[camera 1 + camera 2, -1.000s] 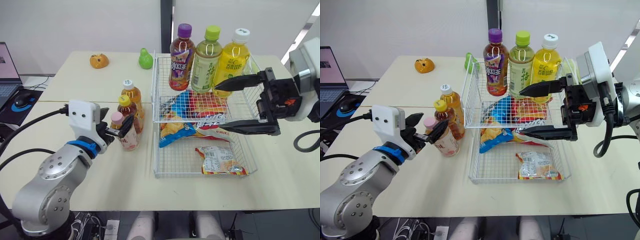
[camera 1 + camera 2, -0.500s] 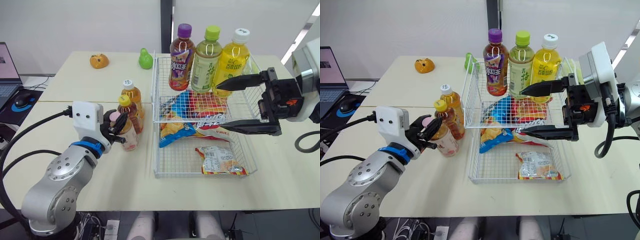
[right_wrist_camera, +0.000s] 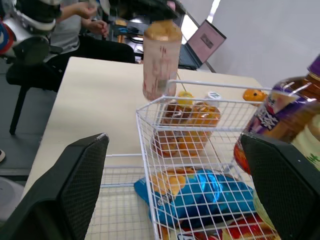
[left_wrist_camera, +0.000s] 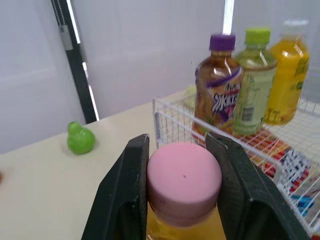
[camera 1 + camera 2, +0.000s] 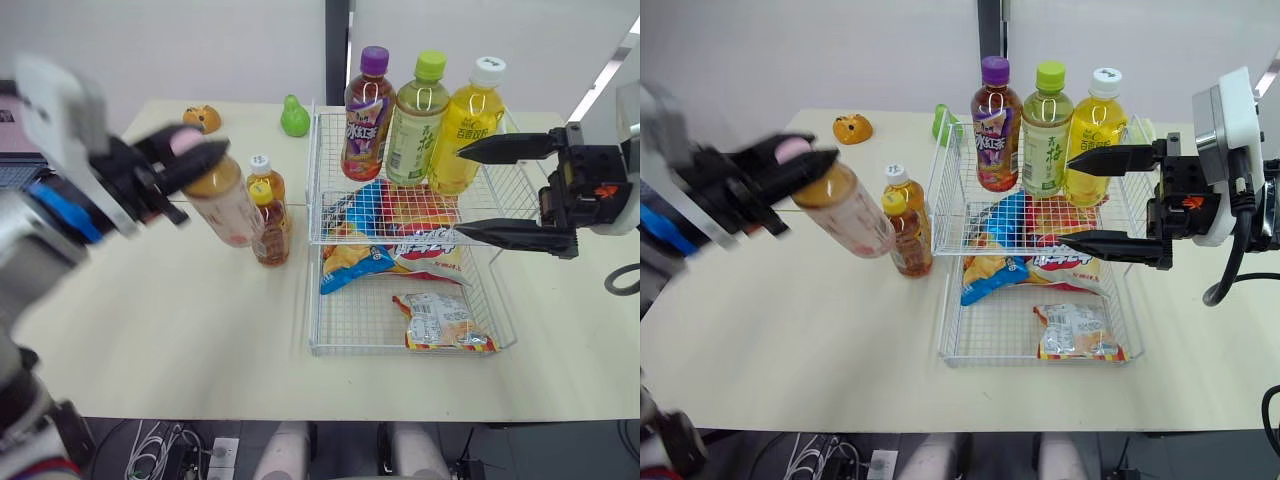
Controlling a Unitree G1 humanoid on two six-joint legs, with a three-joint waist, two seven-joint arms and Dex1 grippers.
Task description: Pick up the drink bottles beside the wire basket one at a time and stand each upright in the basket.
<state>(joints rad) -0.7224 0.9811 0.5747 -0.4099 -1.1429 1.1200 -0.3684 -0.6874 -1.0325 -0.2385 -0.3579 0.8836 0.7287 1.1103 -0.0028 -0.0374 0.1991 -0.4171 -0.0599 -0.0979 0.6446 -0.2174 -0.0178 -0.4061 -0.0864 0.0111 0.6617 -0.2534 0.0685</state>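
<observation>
**Cream table with a wire basket; one bottle held in the air**

Cream tabletop (image 5: 180,330) spans the frame beneath a white wall.

- **Left of the frame:** My left pincer (image 4: 178,142) is clamped on the pink-capped bottle (image 5: 225,200), with one black finger on each side of its pink cap (image 4: 184,182). The bottle hangs clear of the table and is tilted, cap toward the upper left and base toward the lower right.
- **Upper centre-left:** An orange toy (image 5: 201,117) and a green pear-shaped toy (image 5: 293,118) rest near the far edge of the table.
- **Just right of the held bottle:** Two more bottles stand on the table, close against each other and just beside the basket's left wall. The white-capped amber bottle (image 5: 266,180) is behind and the yellow-capped tea bottle (image 5: 270,225) is in front.
- **Centre-right:** In the wire basket (image 5: 410,352), three bottles stand upright in a row at the far end. From left to right they are the purple-capped bottle (image 5: 366,115), the green-capped bottle (image 5: 418,120) and the yellow juice bottle (image 5: 465,130). Snack packets (image 5: 435,320) lie flat on the basket floor in front of them.
- **Right of the frame:** My right pincer (image 5: 460,192) is spread wide and grips nothing. Its fingers point toward the left of the frame over the basket's right side, and the upper fingertip lies in front of the yellow juice bottle.
</observation>
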